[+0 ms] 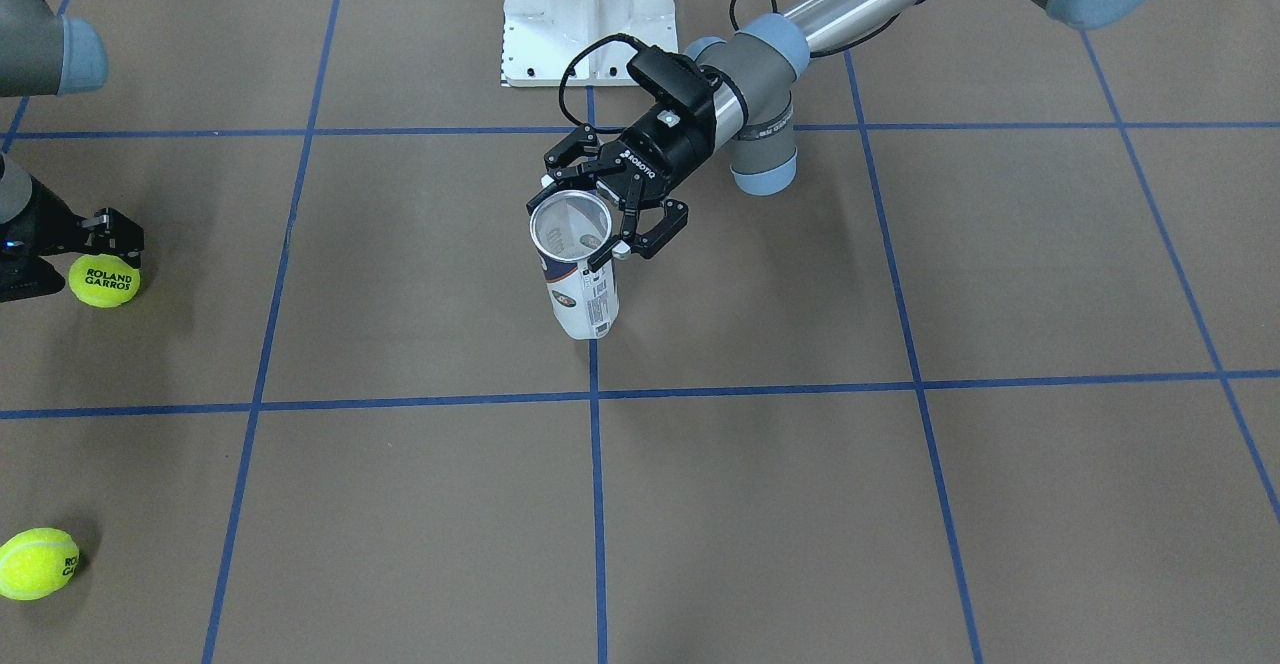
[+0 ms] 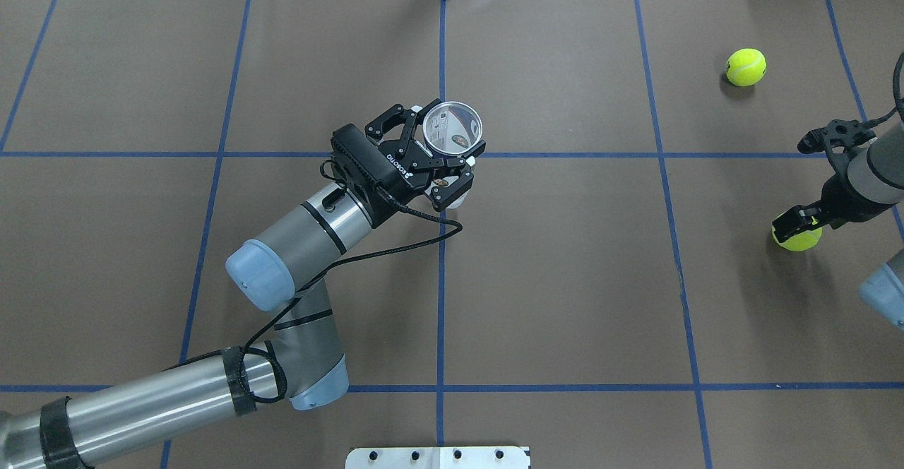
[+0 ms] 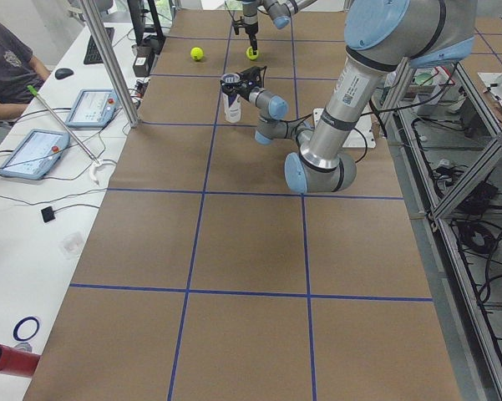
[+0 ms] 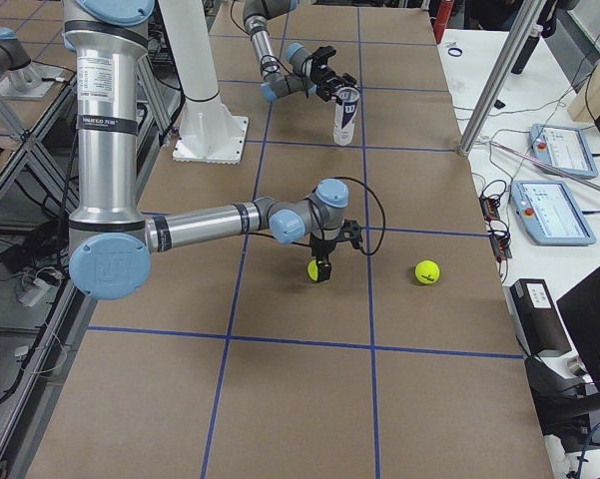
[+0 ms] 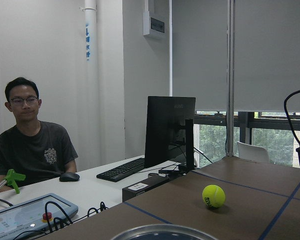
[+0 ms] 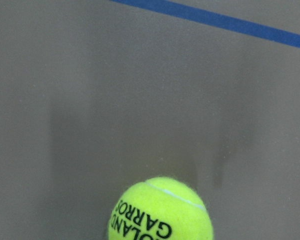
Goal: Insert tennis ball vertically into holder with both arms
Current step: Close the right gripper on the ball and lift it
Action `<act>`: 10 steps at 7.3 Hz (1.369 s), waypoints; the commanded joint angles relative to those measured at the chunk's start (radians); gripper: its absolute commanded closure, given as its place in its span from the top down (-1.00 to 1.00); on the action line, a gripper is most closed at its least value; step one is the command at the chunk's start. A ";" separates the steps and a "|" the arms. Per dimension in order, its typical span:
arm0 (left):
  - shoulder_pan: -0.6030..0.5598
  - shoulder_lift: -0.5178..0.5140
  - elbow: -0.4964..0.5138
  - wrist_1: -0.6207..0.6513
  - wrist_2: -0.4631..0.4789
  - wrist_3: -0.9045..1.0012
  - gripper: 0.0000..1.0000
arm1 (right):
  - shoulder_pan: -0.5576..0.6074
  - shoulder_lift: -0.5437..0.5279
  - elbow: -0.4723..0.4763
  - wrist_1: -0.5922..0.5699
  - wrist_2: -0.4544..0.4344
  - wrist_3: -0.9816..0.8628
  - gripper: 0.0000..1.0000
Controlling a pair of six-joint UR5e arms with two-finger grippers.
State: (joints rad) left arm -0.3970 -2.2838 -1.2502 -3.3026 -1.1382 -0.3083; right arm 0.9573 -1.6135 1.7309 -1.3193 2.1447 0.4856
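The tennis ball (image 1: 103, 280) under the right tool (image 1: 112, 244) reads "ROLAND GARROS" in black, in the front-facing view and, upside down, in the right wrist view. The left tool (image 1: 612, 206) carries white "ROBOTIQ" lettering on its black body. The holder (image 1: 579, 279) bears a label with print too small to read, and the far ball (image 1: 38, 564) shows only cut-off letters.

Evenly and brightly lit from above. Soft, short shadows beside the holder (image 1: 580, 284) and under each tennis ball (image 2: 746, 66). Sharp in the fixed views; slightly soft and grainy in the right wrist view. Mild daylight glare through the window (image 5: 224, 140).
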 commanded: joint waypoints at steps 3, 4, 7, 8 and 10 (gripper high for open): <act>0.000 0.001 0.000 -0.002 0.000 0.000 0.74 | -0.042 0.014 -0.013 0.005 -0.077 -0.001 0.99; 0.000 0.001 0.000 0.000 0.000 0.000 0.74 | -0.042 0.014 -0.013 0.003 -0.074 0.008 0.75; 0.000 0.001 -0.002 0.000 0.000 0.000 0.75 | -0.039 0.015 0.016 0.005 -0.068 0.044 -1.00; 0.001 0.001 0.000 0.000 0.000 0.000 0.74 | -0.037 0.017 0.060 -0.006 -0.068 0.047 -1.00; 0.006 0.003 0.006 -0.002 0.000 -0.002 0.75 | -0.019 0.032 0.123 -0.009 -0.045 0.120 -1.00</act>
State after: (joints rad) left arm -0.3936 -2.2816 -1.2481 -3.3037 -1.1382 -0.3093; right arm 0.9324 -1.5930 1.8191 -1.3267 2.0840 0.5526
